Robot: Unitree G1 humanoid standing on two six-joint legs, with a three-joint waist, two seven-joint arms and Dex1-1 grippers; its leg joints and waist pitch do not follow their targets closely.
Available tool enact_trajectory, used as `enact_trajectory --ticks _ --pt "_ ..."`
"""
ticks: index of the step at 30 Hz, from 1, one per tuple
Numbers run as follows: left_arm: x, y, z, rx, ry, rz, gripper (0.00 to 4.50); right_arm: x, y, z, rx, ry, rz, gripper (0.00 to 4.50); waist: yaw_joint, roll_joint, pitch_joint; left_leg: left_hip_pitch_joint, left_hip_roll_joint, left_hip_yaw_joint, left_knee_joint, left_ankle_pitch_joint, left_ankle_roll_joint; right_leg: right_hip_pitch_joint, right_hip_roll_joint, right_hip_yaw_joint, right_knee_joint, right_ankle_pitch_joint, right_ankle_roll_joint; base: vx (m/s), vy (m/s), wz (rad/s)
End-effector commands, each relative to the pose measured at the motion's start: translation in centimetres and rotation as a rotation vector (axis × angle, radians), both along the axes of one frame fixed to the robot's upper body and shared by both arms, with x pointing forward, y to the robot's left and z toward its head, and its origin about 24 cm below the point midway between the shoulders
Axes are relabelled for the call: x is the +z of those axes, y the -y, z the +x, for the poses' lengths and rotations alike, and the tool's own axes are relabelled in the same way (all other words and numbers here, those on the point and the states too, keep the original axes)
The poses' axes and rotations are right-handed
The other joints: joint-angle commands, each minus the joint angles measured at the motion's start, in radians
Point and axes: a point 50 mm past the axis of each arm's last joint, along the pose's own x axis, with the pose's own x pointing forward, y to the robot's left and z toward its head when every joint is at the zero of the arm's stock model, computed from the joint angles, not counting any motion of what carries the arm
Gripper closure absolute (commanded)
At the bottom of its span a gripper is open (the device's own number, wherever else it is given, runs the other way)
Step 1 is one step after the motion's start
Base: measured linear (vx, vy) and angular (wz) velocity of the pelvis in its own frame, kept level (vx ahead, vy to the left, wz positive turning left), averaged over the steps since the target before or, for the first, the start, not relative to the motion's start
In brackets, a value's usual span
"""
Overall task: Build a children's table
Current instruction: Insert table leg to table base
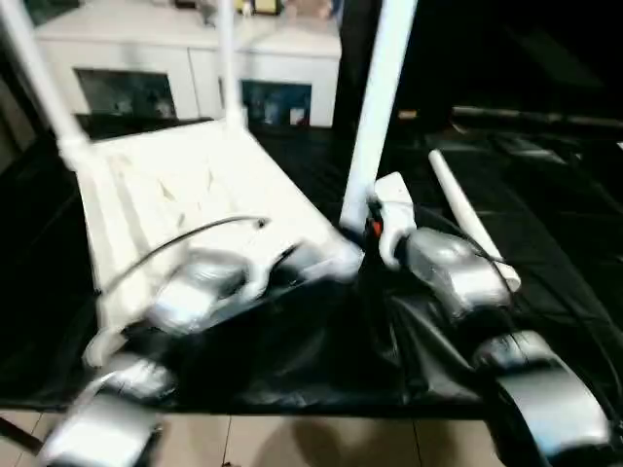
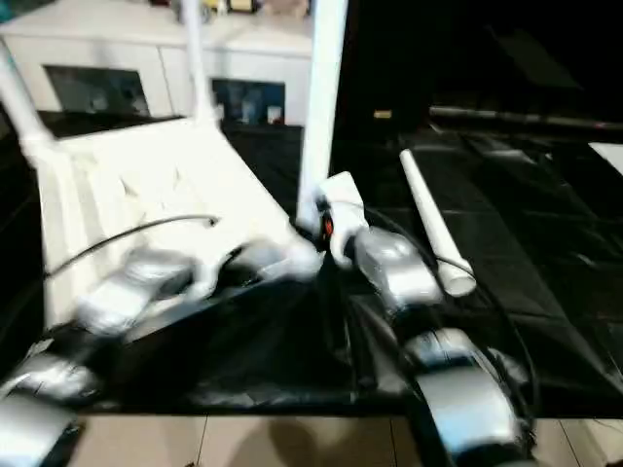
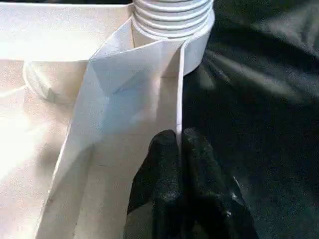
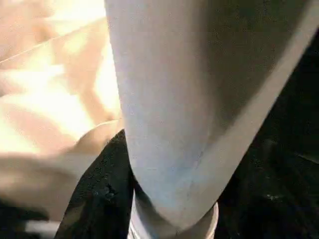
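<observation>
Fingers (image 3: 172, 164) of left gripper (image 3: 179, 144) pinched shut on thin rim of white tabletop (image 1: 185, 195), beside ribbed corner socket (image 3: 172, 20). Right gripper (image 1: 375, 229) clasped around upright white leg (image 1: 380, 97) at centre frame. Tabletop lying underside up, left of centre, on black-covered table (image 1: 545, 243); two more legs standing upper left; loose tapered leg (image 1: 467, 214) lying right. No readable writing.

- No text, label, brand, number or sign can be read anywhere in these views.
- The tabletop (image 1: 185, 195), its legs (image 1: 380, 107) and the cabinet (image 1: 185, 58) behind the tabletop bear no legible markings.
</observation>
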Motion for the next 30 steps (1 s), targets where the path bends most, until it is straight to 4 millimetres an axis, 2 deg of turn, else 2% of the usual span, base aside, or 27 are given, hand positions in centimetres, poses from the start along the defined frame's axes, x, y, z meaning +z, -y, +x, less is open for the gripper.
enact_trajectory --ticks 1,4,5,6,7,10,11,14,15,18,22,23,24,26,28,30 --pt "2.7 1.0 1.3 0.046 0.112 -0.027 4.50 -7.7 0.2 -3.9 -0.083 -0.376 -0.083 2.64 -0.004 0.013 -0.048 0.026 0.023 -0.025 -0.089 -0.511 -0.050 0.004 -0.075 0.037 -0.110 -0.519 -0.117 0.000 0.000 0.00" --pt "2.2 1.5 1.1 0.053 0.101 -0.005 4.50 -7.8 -0.7 -3.9 -0.106 -0.392 -0.090 2.64 -0.003 0.012 -0.047 0.023 0.022 -0.025 -0.091 -0.516 -0.044 0.005 -0.073 0.037 -0.110 -0.518 -0.111 0.000 0.000 0.00" --pt "2.1 1.5 1.1 0.055 0.099 -0.001 4.50 -7.7 -0.9 -3.9 -0.107 -0.394 -0.093 2.64 -0.001 0.007 -0.046 0.024 0.022 -0.024 -0.093 -0.515 -0.041 0.003 -0.072 0.037 -0.114 -0.527 -0.099 0.000 0.000 0.00" --pt "2.1 1.5 1.1 0.055 0.098 0.000 4.50 -7.7 -1.0 -3.9 -0.107 -0.395 -0.093 2.64 -0.001 0.008 -0.046 0.025 0.022 -0.025 -0.094 -0.521 -0.042 0.001 -0.073 0.038 -0.114 -0.533 -0.096 0.000 0.000 0.00" --pt "2.0 1.5 1.1 0.060 0.095 0.004 4.50 -7.6 -1.2 -3.8 -0.112 -0.397 -0.096 2.64 -0.004 0.003 -0.046 0.023 0.022 -0.026 -0.095 -0.531 -0.042 0.003 -0.072 0.036 -0.116 -0.546 -0.086 0.000 0.000 0.00" --pt "1.9 1.3 1.2 0.070 0.092 0.010 4.50 -7.4 -1.5 -3.7 -0.116 -0.395 -0.101 2.64 -0.006 0.004 -0.045 0.027 0.020 -0.029 -0.096 -0.559 -0.046 0.000 -0.072 0.032 -0.120 -0.587 -0.068 0.000 0.000 0.00" --pt "1.9 1.0 1.2 0.072 0.090 0.013 4.50 -7.3 -1.6 -3.5 -0.116 -0.388 -0.109 2.64 -0.005 0.001 -0.045 0.030 0.019 -0.031 -0.096 -0.565 -0.043 -0.003 -0.074 0.030 -0.125 -0.619 -0.054 0.000 0.000 0.00" --pt "1.9 0.8 1.1 0.069 0.088 0.017 4.50 -7.0 -1.8 -3.3 -0.108 -0.374 -0.106 2.64 -0.006 0.002 -0.048 0.026 0.019 -0.033 -0.102 -0.554 -0.041 0.004 -0.074 0.028 -0.127 -0.612 -0.045 0.000 0.000 0.00" --pt "1.9 0.8 1.1 0.065 0.088 0.016 4.50 -6.8 -1.9 -3.2 -0.106 -0.358 -0.103 2.64 -0.007 0.000 -0.048 0.023 0.020 -0.034 -0.106 -0.544 -0.039 0.008 -0.074 0.028 -0.127 -0.594 -0.046 0.000 0.000 0.00" --pt "2.0 0.8 1.0 0.055 0.089 0.012 4.50 -6.3 -2.2 -2.8 -0.092 -0.329 -0.070 2.64 -0.007 0.003 -0.046 0.031 0.020 -0.033 -0.108 -0.561 -0.038 0.001 -0.073 0.029 -0.131 -0.580 -0.055 0.000 0.000 0.00" --pt "2.0 0.8 1.0 0.047 0.088 0.005 4.50 -5.6 -2.1 -2.4 -0.114 -0.320 -0.017 2.64 -0.007 0.004 -0.048 0.030 0.023 -0.033 -0.114 -0.557 -0.037 0.006 -0.071 0.031 -0.129 -0.526 -0.072 0.000 0.000 0.00" --pt "2.0 0.7 0.9 0.041 0.088 0.001 4.50 -5.3 -2.1 -2.2 -0.112 -0.308 -0.013 2.29 -0.007 0.006 -0.046 0.032 0.022 -0.031 -0.114 -0.567 -0.039 0.002 -0.070 0.034 -0.128 -0.515 -0.082 0.000 0.000 0.00" --pt "2.0 0.7 0.9 0.036 0.088 0.000 4.50 -5.1 -2.1 -2.1 -0.109 -0.303 -0.007 2.29 -0.007 0.006 -0.046 0.033 0.022 -0.031 -0.114 -0.572 -0.039 0.001 -0.071 0.034 -0.128 -0.519 -0.083 0.000 0.000 0.00" --pt "2.0 0.7 0.8 0.032 0.089 0.000 4.50 -4.9 -2.1 -1.9 -0.109 -0.294 -0.004 1.91 -0.007 0.006 -0.046 0.034 0.022 -0.030 -0.114 -0.573 -0.039 0.000 -0.072 0.036 -0.128 -0.523 -0.085 0.000 0.000 0.00" --pt "2.0 0.6 0.8 0.029 0.090 0.002 4.50 -4.6 -2.1 -1.7 -0.103 -0.282 0.004 1.74 -0.004 0.007 -0.048 0.034 0.023 -0.027 -0.113 -0.557 -0.039 0.000 -0.074 0.039 -0.129 -0.501 -0.097 0.000 0.000 0.00" --pt "2.1 0.5 0.8 0.025 0.091 0.004 4.50 -4.1 -2.1 -1.5 -0.097 -0.269 0.029 1.61 -0.003 0.003 -0.050 0.025 0.023 -0.025 -0.115 -0.518 -0.032 0.009 -0.073 0.041 -0.120 -0.460 -0.109 0.000 0.000 0.00"
